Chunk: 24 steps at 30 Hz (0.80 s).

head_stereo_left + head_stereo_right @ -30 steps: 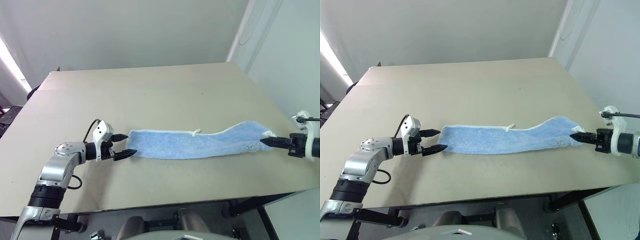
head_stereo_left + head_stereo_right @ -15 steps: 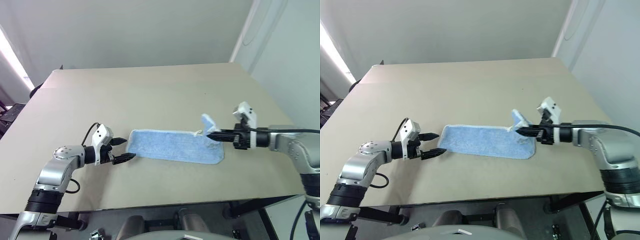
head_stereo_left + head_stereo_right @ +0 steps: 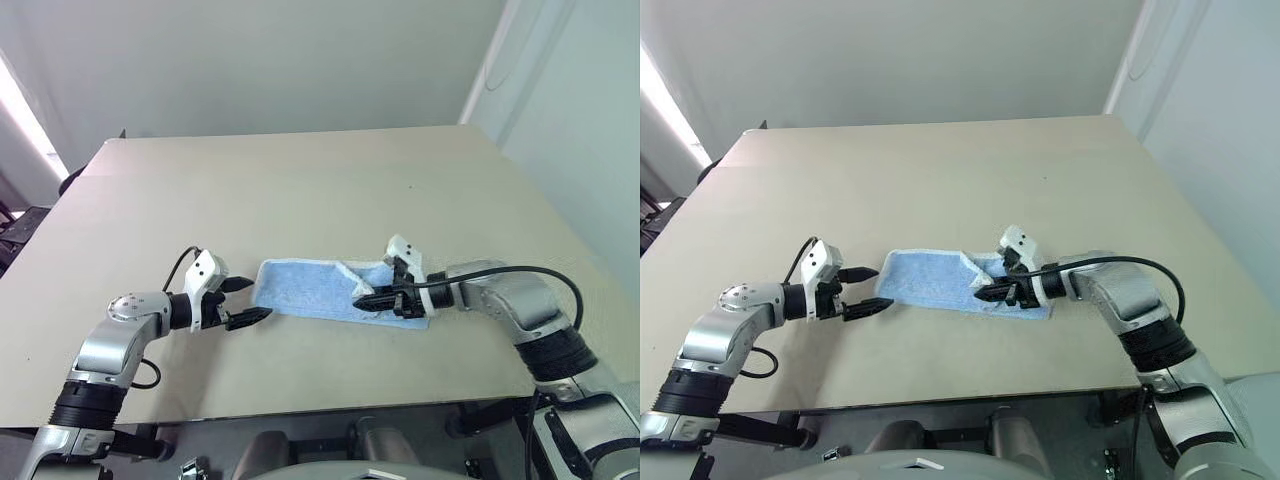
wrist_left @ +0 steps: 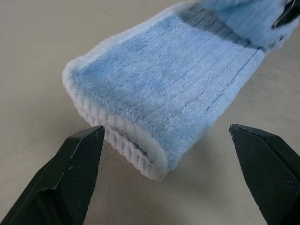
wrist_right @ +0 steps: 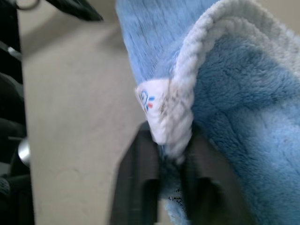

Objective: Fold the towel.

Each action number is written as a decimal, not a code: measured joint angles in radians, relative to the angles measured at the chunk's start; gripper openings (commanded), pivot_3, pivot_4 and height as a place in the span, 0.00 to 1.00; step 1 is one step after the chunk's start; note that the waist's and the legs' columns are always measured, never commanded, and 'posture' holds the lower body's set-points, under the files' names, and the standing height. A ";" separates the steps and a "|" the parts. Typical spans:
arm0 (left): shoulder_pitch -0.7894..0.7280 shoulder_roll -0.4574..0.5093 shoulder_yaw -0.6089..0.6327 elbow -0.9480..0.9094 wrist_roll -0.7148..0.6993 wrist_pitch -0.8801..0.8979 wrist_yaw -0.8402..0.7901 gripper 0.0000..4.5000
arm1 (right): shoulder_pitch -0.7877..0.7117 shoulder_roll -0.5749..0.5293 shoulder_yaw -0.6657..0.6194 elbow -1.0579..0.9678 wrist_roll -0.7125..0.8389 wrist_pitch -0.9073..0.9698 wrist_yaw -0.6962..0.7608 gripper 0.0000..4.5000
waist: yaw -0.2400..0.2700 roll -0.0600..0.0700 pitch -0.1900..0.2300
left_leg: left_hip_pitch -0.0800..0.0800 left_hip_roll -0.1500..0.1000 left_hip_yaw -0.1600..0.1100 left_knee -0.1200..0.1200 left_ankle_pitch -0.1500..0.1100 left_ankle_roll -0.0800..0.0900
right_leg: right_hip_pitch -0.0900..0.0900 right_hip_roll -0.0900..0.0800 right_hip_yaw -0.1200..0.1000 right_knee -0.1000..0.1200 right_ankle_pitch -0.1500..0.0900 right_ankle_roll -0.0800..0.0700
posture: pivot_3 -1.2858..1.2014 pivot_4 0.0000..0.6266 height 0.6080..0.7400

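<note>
The light-blue towel (image 3: 300, 288) lies on the beige table (image 3: 300, 180), its right part folded back over itself. My right gripper (image 3: 360, 301) is shut on the towel's white-edged end and holds it low over the towel's middle. In the right wrist view that edge, with a small white tag (image 5: 147, 99), sits pinched between the two fingers (image 5: 136, 178). My left gripper (image 3: 260, 297) stands open at the towel's left end. In the left wrist view its fingers (image 4: 70, 173) flank that end (image 4: 154, 93) without touching it.
The table's front edge (image 3: 330, 400) runs close below both arms. A black cable (image 3: 530, 275) loops over my right forearm. Dark equipment (image 3: 20, 235) stands off the table's left side.
My right gripper has carried the towel's right end far to the left and lower, doubling the towel over itself. The left gripper has stayed open in place.
</note>
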 measured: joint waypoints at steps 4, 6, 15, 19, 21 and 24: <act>0.000 -0.001 0.000 -0.003 0.000 0.000 0.001 1.00 | -0.006 0.026 -0.053 0.005 0.029 -0.016 0.008 0.63 | -0.001 0.000 0.000 | 0.000 0.000 0.000 0.000 0.000 0.000 | 0.000 0.000 0.000 0.000 0.000 0.000 | 0.52 0.00 1.00; 0.000 -0.001 0.002 -0.004 -0.003 0.002 0.002 1.00 | -0.003 0.027 -0.129 -0.019 0.088 -0.018 0.029 0.71 | -0.001 0.000 0.000 | 0.000 0.000 -0.001 0.000 0.000 0.000 | 0.000 0.000 0.000 0.000 0.000 0.000 | 0.52 0.00 1.00; -0.002 0.005 0.016 0.002 -0.015 0.004 0.008 1.00 | 0.012 0.043 -0.271 0.060 0.068 -0.209 0.002 0.71 | -0.004 0.000 0.000 | 0.001 0.001 0.000 0.000 0.000 0.000 | 0.000 0.002 0.000 0.001 0.000 0.001 | 0.52 0.00 1.00; -0.007 0.006 0.027 0.007 -0.016 0.004 0.012 1.00 | 0.027 0.116 -0.208 0.167 -0.022 -0.362 0.003 0.71 | -0.006 0.000 0.000 | 0.002 0.001 0.000 0.000 0.000 0.000 | 0.000 0.002 0.000 0.003 0.000 0.000 | 0.52 0.00 1.00; -0.008 0.006 0.031 0.007 -0.017 0.005 0.015 1.00 | 0.030 0.145 -0.167 0.236 -0.072 -0.424 0.004 0.71 | -0.005 0.000 0.000 | 0.002 0.001 0.000 0.000 0.000 0.000 | 0.000 0.002 0.000 0.003 0.001 0.000 | 0.52 0.00 1.00; -0.008 0.008 0.045 0.007 -0.020 0.010 0.018 1.00 | 0.055 0.183 -0.109 0.337 -0.136 -0.495 0.009 0.71 | -0.004 0.000 0.000 | 0.002 0.001 0.000 0.000 0.000 0.000 | 0.000 0.002 0.000 0.003 0.002 -0.003 | 0.52 0.00 1.00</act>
